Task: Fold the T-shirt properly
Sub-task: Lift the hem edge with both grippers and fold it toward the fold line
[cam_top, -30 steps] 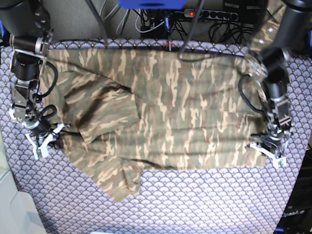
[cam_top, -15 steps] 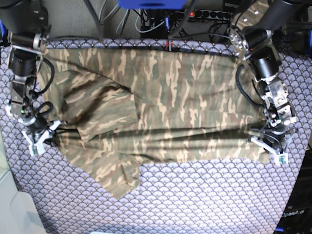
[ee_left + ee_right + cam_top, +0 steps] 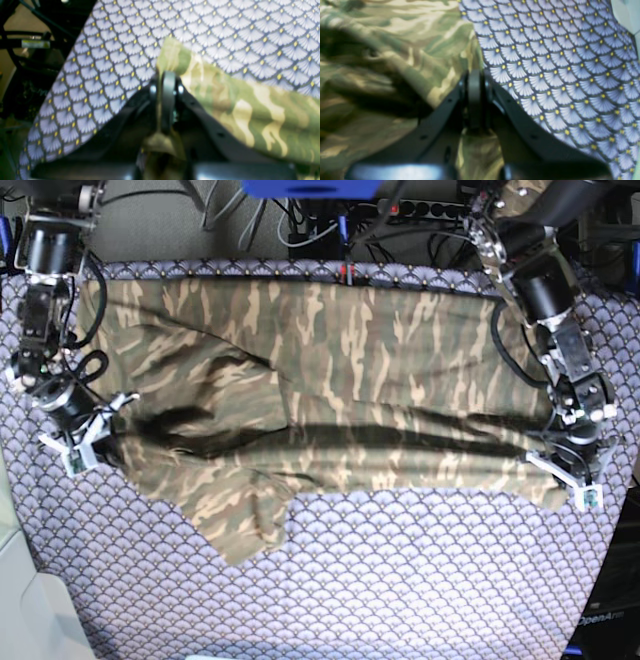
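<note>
Across the purple tablecloth [image 3: 400, 580], the T-shirt [image 3: 380, 390] lies spread, its near edge now lifted higher than a second ago, the left gripper [image 3: 572, 470] and right gripper [image 3: 82, 438] each pinching a corner.

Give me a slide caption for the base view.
Both grippers, left and right, shut on the T-shirt, lifting its near edge off the tablecloth.

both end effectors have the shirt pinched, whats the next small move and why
Probably carry both corners together toward the far edge of the T-shirt. The left end effector and right end effector are each shut on its near edge, and a lifted ridge with a shadow under it runs between them, so the fold looks begun but not laid over.
</note>
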`<act>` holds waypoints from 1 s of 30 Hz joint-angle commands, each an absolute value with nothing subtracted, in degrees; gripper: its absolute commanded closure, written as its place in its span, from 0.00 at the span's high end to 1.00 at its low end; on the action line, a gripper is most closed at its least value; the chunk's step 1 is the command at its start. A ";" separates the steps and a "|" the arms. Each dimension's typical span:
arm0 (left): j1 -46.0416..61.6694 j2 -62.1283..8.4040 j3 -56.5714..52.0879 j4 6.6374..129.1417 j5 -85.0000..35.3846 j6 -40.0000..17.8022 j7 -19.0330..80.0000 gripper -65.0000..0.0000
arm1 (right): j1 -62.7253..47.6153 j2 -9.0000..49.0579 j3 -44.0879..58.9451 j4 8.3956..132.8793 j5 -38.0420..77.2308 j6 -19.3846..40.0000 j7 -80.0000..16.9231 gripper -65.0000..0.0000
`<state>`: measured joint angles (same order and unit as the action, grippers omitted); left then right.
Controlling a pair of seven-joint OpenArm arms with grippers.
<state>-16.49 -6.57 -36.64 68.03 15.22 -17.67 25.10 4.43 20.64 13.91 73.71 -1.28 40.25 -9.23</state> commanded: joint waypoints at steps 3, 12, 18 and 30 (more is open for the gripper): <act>-16.40 -6.99 -36.62 71.43 14.99 -17.19 25.36 0.00 | 2.68 20.88 14.90 78.64 -0.48 40.00 -8.57 0.00; -12.00 -6.29 -36.62 77.58 14.73 -17.19 25.63 0.00 | -2.42 16.13 25.80 85.23 -0.84 40.00 -8.66 0.00; -6.81 -6.64 -36.26 83.30 6.64 -17.19 30.11 0.00 | -5.49 16.13 27.12 85.32 -0.57 40.00 -8.22 0.00; -1.19 -6.55 -36.53 86.90 3.65 -17.19 30.90 0.00 | -9.27 9.98 33.89 91.74 -0.84 40.00 -8.57 0.00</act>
<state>-0.43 -5.76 -36.32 85.65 3.55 -17.80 32.51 -9.45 8.78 33.39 90.80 -1.41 40.69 -10.00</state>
